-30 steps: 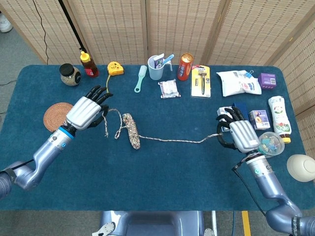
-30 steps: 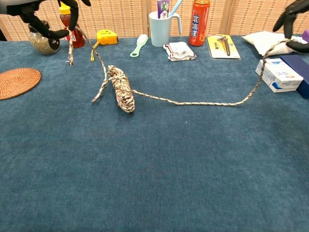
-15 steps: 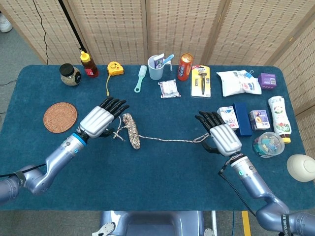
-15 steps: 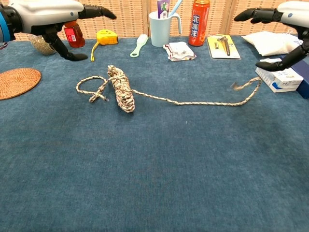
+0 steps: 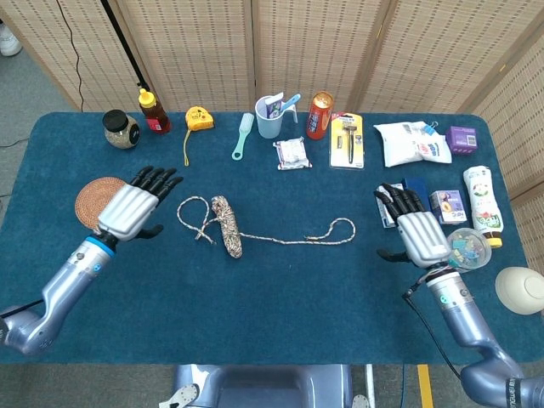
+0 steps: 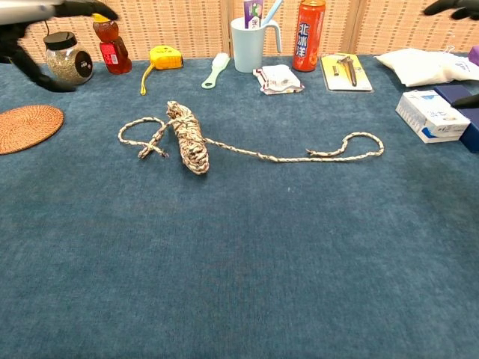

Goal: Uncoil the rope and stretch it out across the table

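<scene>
The robot's left hand hovers above the blue table with fingers spread and nothing in its grasp, just beside the woven coaster. Across the cloth the right hand is likewise splayed and empty, close to the white box at the table's right side — in the chest view only its dark fingertips show at the frame edge. Between the two lies the rope: a tight bundle still wound at the centre-left, a loose loop trailing off toward the left hand, and a single strand running rightward to end in a small curl, well apart from either hand. Behind it along the far edge stand a cup holding a toothbrush, an orange can, a yellow tape measure and a honey bottle
</scene>
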